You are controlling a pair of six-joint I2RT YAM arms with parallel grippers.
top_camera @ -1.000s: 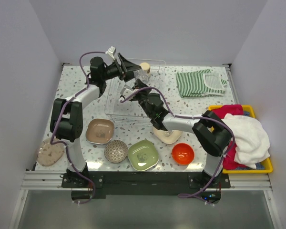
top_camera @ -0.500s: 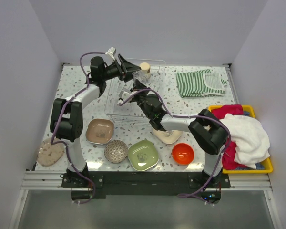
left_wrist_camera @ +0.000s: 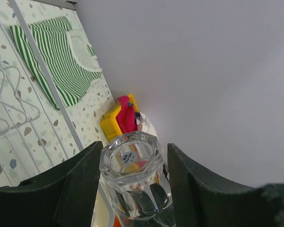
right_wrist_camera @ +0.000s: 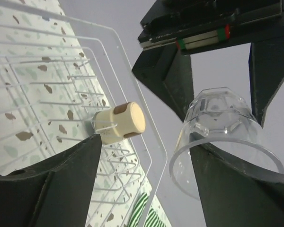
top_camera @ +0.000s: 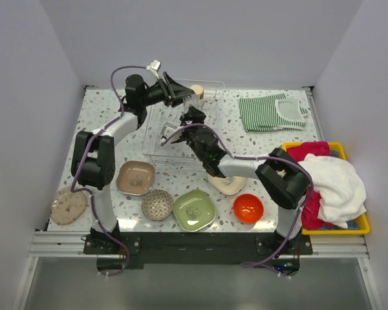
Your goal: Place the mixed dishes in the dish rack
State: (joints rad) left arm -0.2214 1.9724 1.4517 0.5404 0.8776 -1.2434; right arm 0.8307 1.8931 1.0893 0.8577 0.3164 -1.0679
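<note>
1. Far left, near edge of the desk point(top_camera: 103, 110): pale round plate point(top_camera: 68, 206), flat on its own.
2. Next over, the brown plate point(top_camera: 136, 177), with the grey patterned bowl point(top_camera: 158, 204) just beside it on the near side.
3. Dish rack point(top_camera: 171, 143) sits mid-desk towards the back. The left claw point(top_camera: 184, 98) hangs over its far side, clamped on a clear glass cup point(left_wrist_camera: 137, 189), one finger on each side, and the cup is up off the wires.
4. A cream cup point(right_wrist_camera: 120, 123) with brown spots is already in the rack at the far edge, upside down on a prong.
5. Right claw point(right_wrist_camera: 146, 156) is over the rack too, jaws spread wide with nothing in them, close under the glass.
6. Near edge: green plate point(top_camera: 194, 210), then the cream plate point(top_camera: 227, 186) partly under the right arm, then the orange-red bowl point(top_camera: 248, 207).
7. Far right: striped green cloth point(top_camera: 271, 111) at the back and a yellow tray point(top_camera: 350, 227) piled with cloths.
</note>
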